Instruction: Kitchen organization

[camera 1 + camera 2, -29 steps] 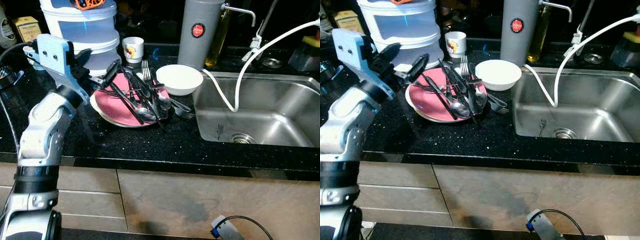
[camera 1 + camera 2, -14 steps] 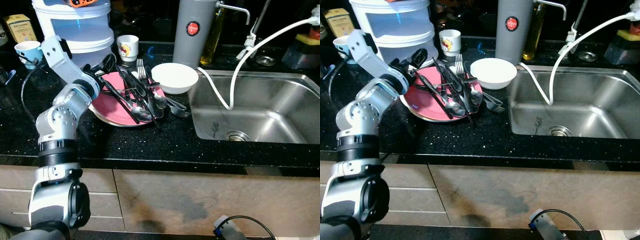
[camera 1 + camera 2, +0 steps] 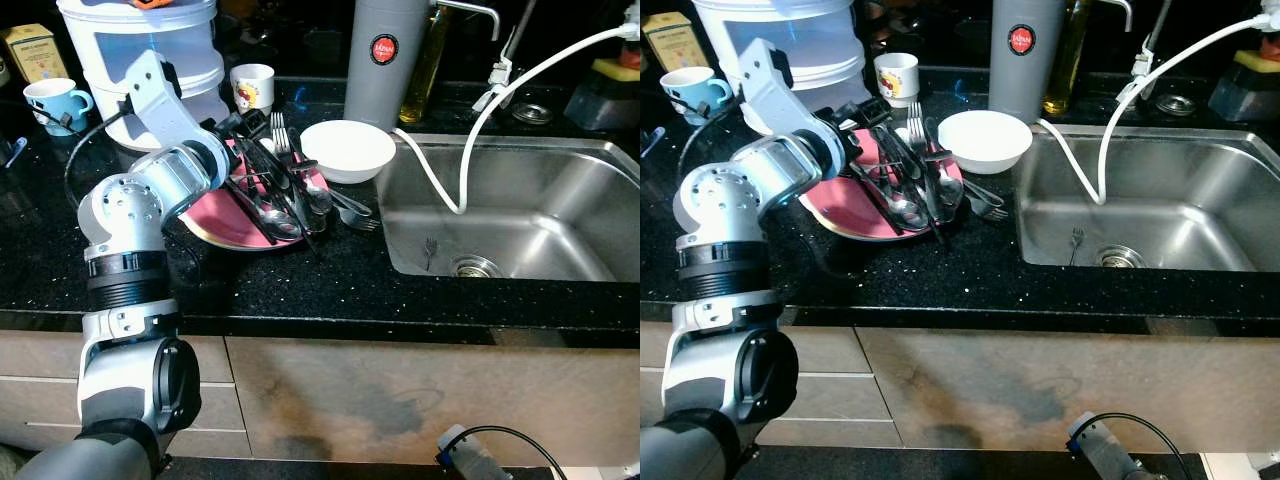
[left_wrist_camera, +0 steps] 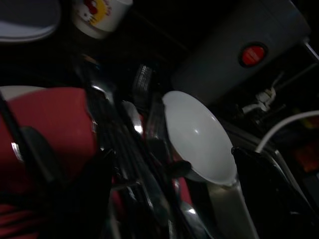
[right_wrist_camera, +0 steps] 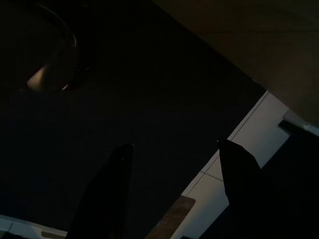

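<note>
Black speckled countertop (image 3: pixel 330 285) ran along to a steel sink (image 3: pixel 520 225) on the robot's right. On it sat one pink plate (image 3: pixel 235 220) heaped with crossed cutlery (image 3: pixel 285 190), just beside one white bowl (image 3: pixel 348 150). Two cups stood behind: a blue one (image 3: pixel 50 100) and a printed white one (image 3: pixel 252 86). One grey flask (image 3: pixel 385 60) rose near the bowl. The left gripper (image 3: pixel 245 125) hovered over the plate's far edge, fingers spread wide, apparently empty, though the wrist view was dim. A careless close could snag several tangled utensils, dragging the plate or knocking the bowl. The right gripper (image 5: pixel 174 194) hung idle, fingers parted.
</note>
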